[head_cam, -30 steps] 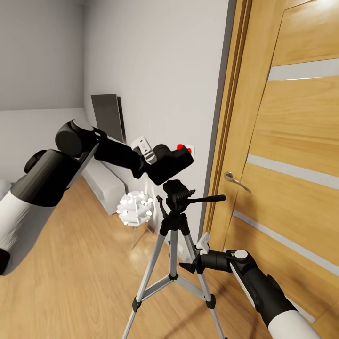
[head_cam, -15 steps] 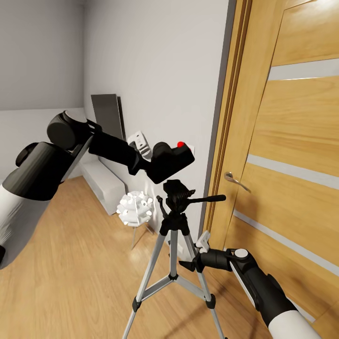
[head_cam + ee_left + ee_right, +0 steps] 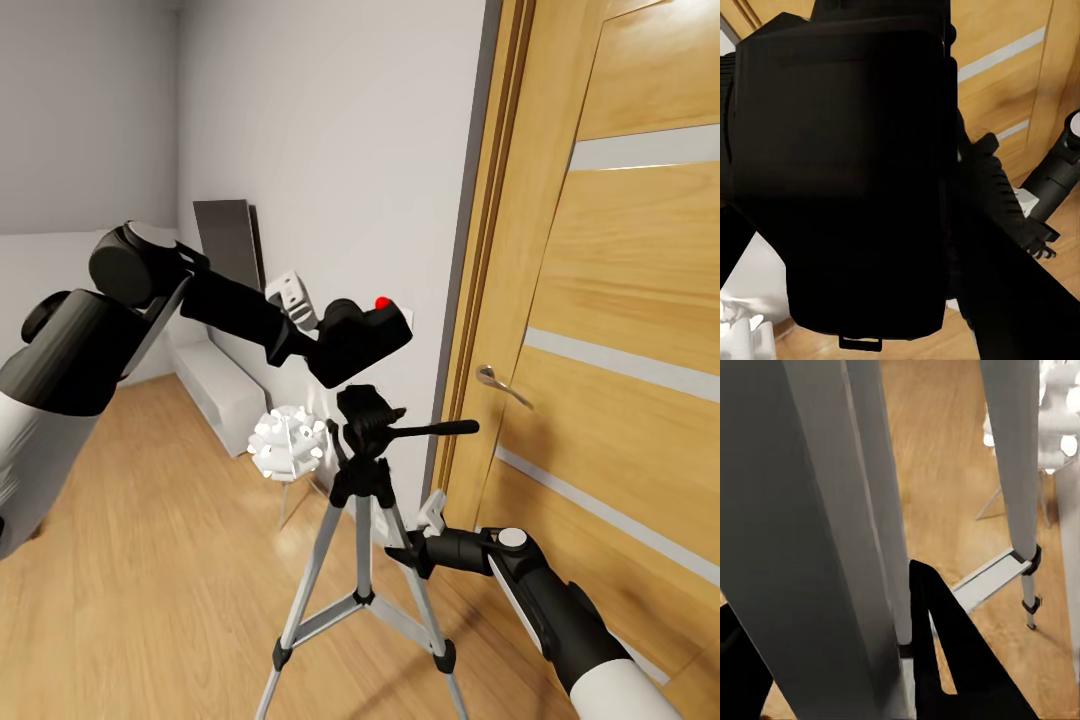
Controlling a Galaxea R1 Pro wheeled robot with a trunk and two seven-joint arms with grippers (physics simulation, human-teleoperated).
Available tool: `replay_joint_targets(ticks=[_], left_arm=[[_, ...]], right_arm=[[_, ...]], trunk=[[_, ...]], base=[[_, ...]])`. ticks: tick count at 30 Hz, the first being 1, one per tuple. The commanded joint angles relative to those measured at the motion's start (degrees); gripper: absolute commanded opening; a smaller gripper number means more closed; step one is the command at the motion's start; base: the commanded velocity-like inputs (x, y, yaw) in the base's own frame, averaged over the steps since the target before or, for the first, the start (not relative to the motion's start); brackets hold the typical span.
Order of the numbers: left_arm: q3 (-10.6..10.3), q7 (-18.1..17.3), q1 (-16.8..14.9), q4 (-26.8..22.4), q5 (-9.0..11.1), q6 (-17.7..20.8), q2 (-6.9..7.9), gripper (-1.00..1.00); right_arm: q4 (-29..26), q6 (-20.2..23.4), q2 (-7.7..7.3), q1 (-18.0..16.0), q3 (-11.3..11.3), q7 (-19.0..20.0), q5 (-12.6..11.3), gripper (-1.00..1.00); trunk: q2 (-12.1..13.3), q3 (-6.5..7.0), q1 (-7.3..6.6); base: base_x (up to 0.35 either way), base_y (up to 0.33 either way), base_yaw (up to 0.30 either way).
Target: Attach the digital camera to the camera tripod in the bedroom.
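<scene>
Seating the digital camera, clamped in the left gripper, calls for lowering it squarely onto the camera tripod head while the right gripper, seemingly closed on a leg, steadies it.

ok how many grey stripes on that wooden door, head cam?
3 on the door: one high up, one just above the handle's height, one lower down. Another may be hidden behind the right arm.
</scene>
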Motion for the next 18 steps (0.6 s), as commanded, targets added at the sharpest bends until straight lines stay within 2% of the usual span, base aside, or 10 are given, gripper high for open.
replay_joint_targets(ticks=[1,6,8,13,16,17,18], left_arm=[[-0.1,-0.1,-0.1,0.0,0.1,0.5,0.06,-1.0],[0.0,-0.3,-0.2,0.4,0.2,0.5,0.04,-1.0],[0.1,-0.3,-0.2,0.7,1.3,0.5,-0.06,-1.0],[-0.3,-0.2,-0.4,3.2,8.2,0.5,0.02,-1.0],[-0.7,-0.3,-1.2,4.6,12.1,0.5,0.82,-1.0],[-2.1,-0.3,-2.5,5.2,14.2,0.5,1.65,-1.0],[-3.2,-0.3,-3.4,5.4,15.2,0.5,2.07,-1.0]], right_arm=[[-0.1,0.4,-0.01,-0.1,0.0,0.1,0.0,-1.0],[0.0,0.4,0.04,-0.1,0.0,0.0,0.0,-1.0],[0.1,0.4,0.05,-0.1,0.1,-0.4,0.0,-1.0],[0.2,0.4,0.04,-0.1,0.3,-2.2,0.0,-1.0],[0.4,0.4,0.05,-0.1,0.4,-2.8,0.0,-1.0],[0.5,0.4,0.06,-0.1,0.5,-3.0,0.0,-1.0],[0.5,0.4,0.06,-0.1,0.5,-3.1,0.0,-1.0]], trunk=[[-0.1,-0.12,0.03],[-0.1,-0.12,0.03],[-0.1,-0.12,0.03],[-0.1,-0.12,0.03],[-0.1,-0.12,0.03],[-0.1,-0.12,0.03],[-0.1,-0.12,0.03]], base=[[0.0,0.0,0.0],[0.0,0.0,0.0],[0.0,0.0,0.0],[0.0,0.0,0.0],[0.0,0.0,0.0],[0.0,0.0,0.0],[0.0,0.0,0.0]])
